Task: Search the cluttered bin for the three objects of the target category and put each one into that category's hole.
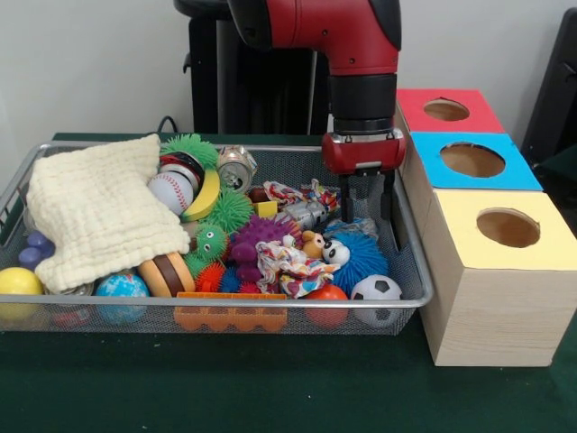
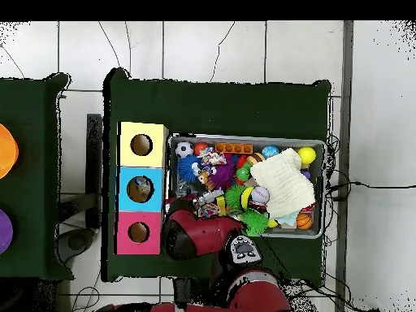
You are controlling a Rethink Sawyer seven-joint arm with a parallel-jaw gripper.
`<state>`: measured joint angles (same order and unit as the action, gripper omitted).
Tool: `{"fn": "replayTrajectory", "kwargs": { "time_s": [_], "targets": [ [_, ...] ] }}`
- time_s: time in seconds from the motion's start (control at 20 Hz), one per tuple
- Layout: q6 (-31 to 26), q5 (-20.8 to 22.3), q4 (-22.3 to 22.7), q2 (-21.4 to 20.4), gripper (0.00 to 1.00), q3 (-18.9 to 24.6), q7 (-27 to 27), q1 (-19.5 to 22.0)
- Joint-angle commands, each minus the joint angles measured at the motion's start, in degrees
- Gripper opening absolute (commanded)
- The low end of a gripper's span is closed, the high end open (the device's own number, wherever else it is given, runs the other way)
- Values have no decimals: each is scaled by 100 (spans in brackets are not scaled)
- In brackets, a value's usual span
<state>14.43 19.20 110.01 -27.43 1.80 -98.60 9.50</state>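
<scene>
While the red and black arm reaches down into the wire mesh bin [image 1: 410, 271], its hand [image 1: 367, 216] hangs with both dark fingers spread apart and nothing between them, tips just above a fuzzy blue spiky ball [image 1: 362, 257] at the bin's right end. From overhead the arm hides the hand.

Toys fill the bin in a heap: a cream waffle-weave cloth [image 1: 95, 212] draped over the left half, a smooth white baseball [image 1: 169, 191] with red stitching, green rubbery spiky balls [image 1: 230, 209], a purple spiky one [image 1: 257, 236], a glossy black-and-white soccer ball [image 1: 376, 293] in the near right corner, a globe-printed ball [image 1: 121, 290], a yellow ball [image 1: 18, 284], an orange moulded plastic piece [image 1: 230, 314] against the front wall, and a knotted patterned rag toy [image 1: 288, 266].

Beside the bin, touching its right side, stand three pale wooden boxes on the green-covered counter [image 1: 270, 388], each with a round hole in a coloured top: yellow [image 1: 508, 227], blue [image 1: 471, 160], red [image 1: 445, 110]. Which toys belong to the target category cannot be told.
</scene>
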Motion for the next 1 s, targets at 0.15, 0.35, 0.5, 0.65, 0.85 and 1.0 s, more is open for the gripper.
{"fn": "replayTrajectory", "kwargs": {
  "time_s": [0.15,0.35,0.5,0.65,0.85,1.0],
  "targets": [
    [-269,-168,-84,1454,100,-746,-756,-131],
    [-133,-242,-134,1574,100,-783,-755,-189],
    [-58,-291,-232,1697,100,-809,-736,-240],
    [31,-321,-335,1846,100,-816,-725,-249],
    [195,-447,-484,2057,100,-895,-731,-345],
    [301,-563,-583,2182,100,-972,-721,-443]
  ]
}}
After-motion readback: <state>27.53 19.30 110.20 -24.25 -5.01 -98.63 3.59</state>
